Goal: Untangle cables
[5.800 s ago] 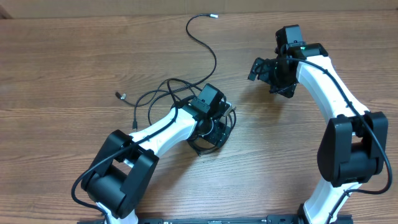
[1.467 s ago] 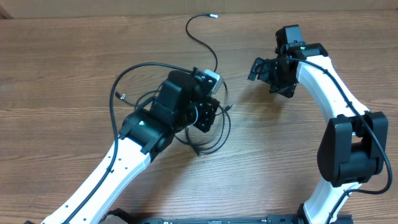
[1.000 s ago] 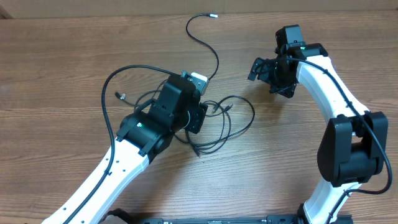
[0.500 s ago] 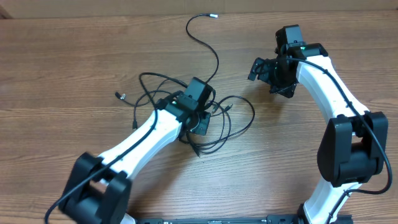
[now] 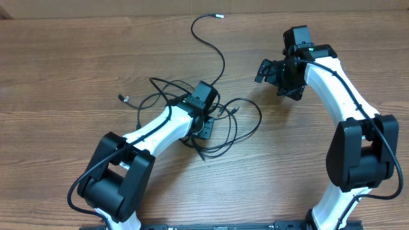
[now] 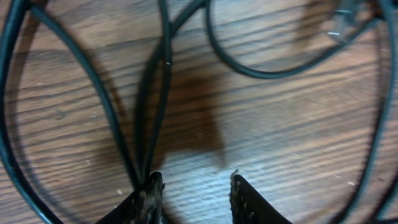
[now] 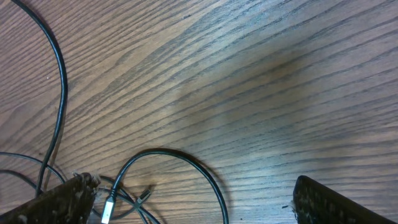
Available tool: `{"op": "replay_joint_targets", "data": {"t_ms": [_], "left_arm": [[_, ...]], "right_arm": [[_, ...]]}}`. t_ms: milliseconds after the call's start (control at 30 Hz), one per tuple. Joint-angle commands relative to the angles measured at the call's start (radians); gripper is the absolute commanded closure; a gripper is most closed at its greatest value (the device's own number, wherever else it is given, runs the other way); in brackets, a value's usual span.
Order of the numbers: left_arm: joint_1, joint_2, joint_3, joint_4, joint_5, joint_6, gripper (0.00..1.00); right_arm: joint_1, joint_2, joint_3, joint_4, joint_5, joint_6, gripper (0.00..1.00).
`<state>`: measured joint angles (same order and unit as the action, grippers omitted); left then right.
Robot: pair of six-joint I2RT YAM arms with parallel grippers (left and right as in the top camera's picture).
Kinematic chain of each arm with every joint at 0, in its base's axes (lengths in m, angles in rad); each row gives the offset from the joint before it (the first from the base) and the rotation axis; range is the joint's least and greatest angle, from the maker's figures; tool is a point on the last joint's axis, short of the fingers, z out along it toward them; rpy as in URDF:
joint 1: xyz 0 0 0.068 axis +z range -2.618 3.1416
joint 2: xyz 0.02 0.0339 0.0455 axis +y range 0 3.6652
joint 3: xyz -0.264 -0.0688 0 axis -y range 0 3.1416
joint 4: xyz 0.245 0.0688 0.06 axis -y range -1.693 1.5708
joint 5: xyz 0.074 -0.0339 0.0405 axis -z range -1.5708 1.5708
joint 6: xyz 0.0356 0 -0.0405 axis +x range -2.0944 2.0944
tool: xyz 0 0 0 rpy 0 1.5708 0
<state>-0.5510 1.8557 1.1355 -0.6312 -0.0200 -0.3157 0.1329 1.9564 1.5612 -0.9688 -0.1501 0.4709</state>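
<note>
Cables point(image 5: 185, 105) lie as a loose tangle left of centre in the overhead view, flat on the wood surface point(image 5: 64, 64). The tangle's long axis runs roughly left-right.

- A small plug end point(image 5: 123, 98) sticks out at the far left of the tangle.
- Left arm point(image 5: 156, 131) rises from the lower left of the frame. Its white link slants up and to the right, and its wrist head sits over the middle of the tangle.
- In the left wrist view, the left jaws are partly open with bare wood between the tips and nothing gripped there. Two strands point(image 6: 152, 112) run down to the left fingertip point(image 6: 151, 194). Cannot tell if they touch it or pass under.
- One long strand point(image 5: 220, 61) leaves the tangle and heads to the top centre, where it curls over. Its silvery tip point(image 5: 219, 17) points right.
- A wide loop point(image 5: 257, 121) bulges out at the right end of the tangle, with a small plug point(image 5: 235, 110) inside it.
- Right arm point(image 5: 332, 76) comes up from the lower right, then bends up and left. Its head is in the upper right of the frame, well apart from the tangle.
- In the right wrist view, the right jaws are spread wide and hold nothing. Below them on the surface are a curved strand point(image 7: 177, 154) and a silvery plug point(image 7: 110, 208) at the lower left.
</note>
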Motion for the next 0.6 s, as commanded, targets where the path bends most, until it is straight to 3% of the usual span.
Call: {"op": "replay_joint_targets", "data": {"t_ms": [0,567], "left_arm": [[0.026,0.022,0.012,0.005,-0.013,-0.014,0.61],[0.051,0.018,0.164,-0.032,0.028,0.032,0.58]], "right_arm": [[0.002,-0.003,-0.003,0.003,0.0,0.0,0.0],[0.002,-0.003,-0.002,0.003,0.0,0.0,0.0]]}}
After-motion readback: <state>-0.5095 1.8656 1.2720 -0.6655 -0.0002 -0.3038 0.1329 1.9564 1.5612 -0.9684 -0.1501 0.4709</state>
